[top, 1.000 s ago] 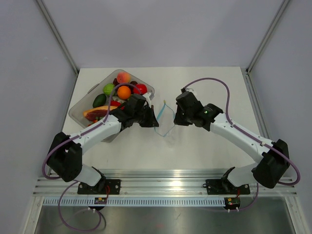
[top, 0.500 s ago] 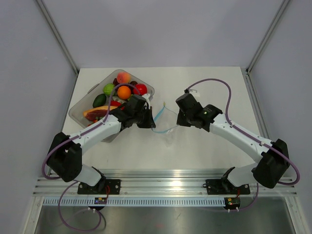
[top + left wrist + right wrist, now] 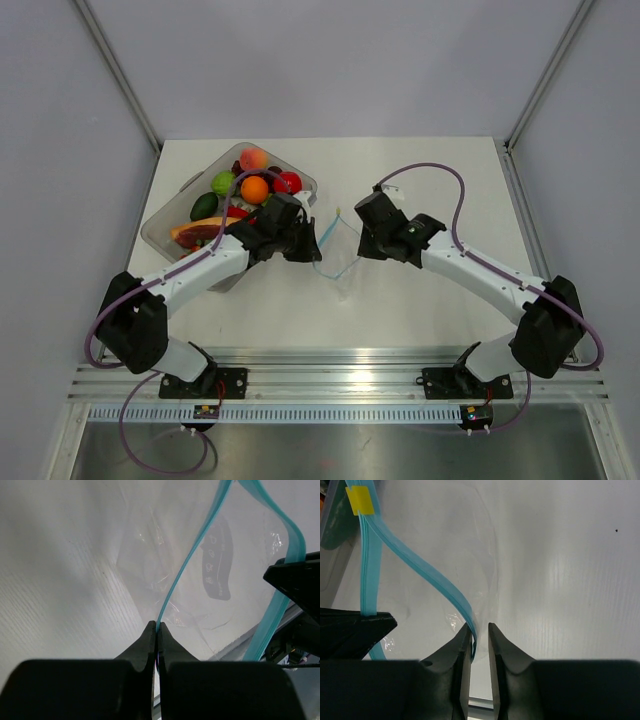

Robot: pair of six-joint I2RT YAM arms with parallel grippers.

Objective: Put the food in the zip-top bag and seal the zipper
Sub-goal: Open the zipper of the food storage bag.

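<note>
While the overhead view shows all the toy food (image 3: 254,189) lying in the clear tub (image 3: 160,228) and the empty zip-top bag (image 3: 340,258) strung over the desk (image 3: 420,310) between the left hand (image 3: 313,246) and right hand (image 3: 362,238), filling and sealing both look left to do. From the left wrist, that hand is pinched together on the light-blue zipper (image 3: 190,560), and a dark patch (image 3: 217,565) behind the film carries marks too blurred to read. From the right wrist, the fingers stand slightly apart with the zipper against one inner face, and its yellow tab (image 3: 359,504) shows no writing.
</note>
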